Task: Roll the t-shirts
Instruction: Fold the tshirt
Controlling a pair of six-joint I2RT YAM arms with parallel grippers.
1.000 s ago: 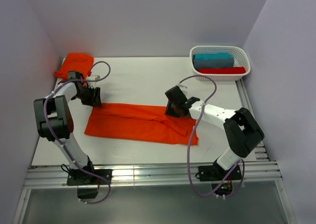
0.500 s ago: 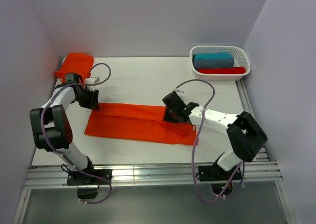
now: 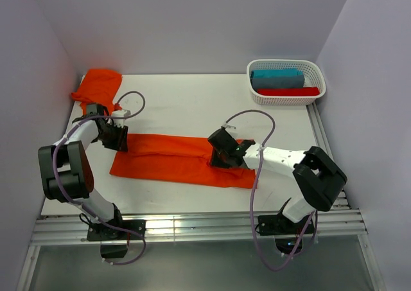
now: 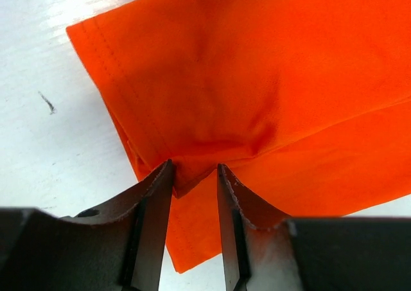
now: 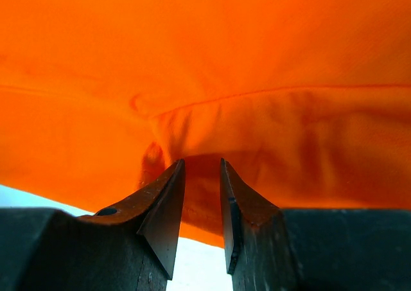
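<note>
- Between the left jaws: corner fold of the t-shirt (image 3: 173, 159), hem edge tucked in at the tips. Gap shows between the jaws; can't tell if they're clamped on it or just straddling it.
- Between the right jaws: a pucker of the same shirt, orange cloth all round. Jaws part-way apart; can't tell if it's a firm pinch or only pressing down.
- Shirt lies flat on the tabletop (image 3: 186, 98) as a long narrow band, sleeves folded in.
- Long axis runs approx. from left jaws to right jaws and on past them. Left jaws are at one short end, right jaws past mid-length, free end beyond.
- Band is slightly skewed: the left-jaws end is farther from the arm bases.
- Progress, my read: early. Band prepped, no roll turn visible.
- Second t-shirt (image 3: 99, 84) is a loose heap beyond the left jaws, by the far wall. Not folded, not rolled.
- Basket (image 3: 314, 69) sits well beyond the right jaws w/ teal, grey, red cloths inside. No orange in it.
</note>
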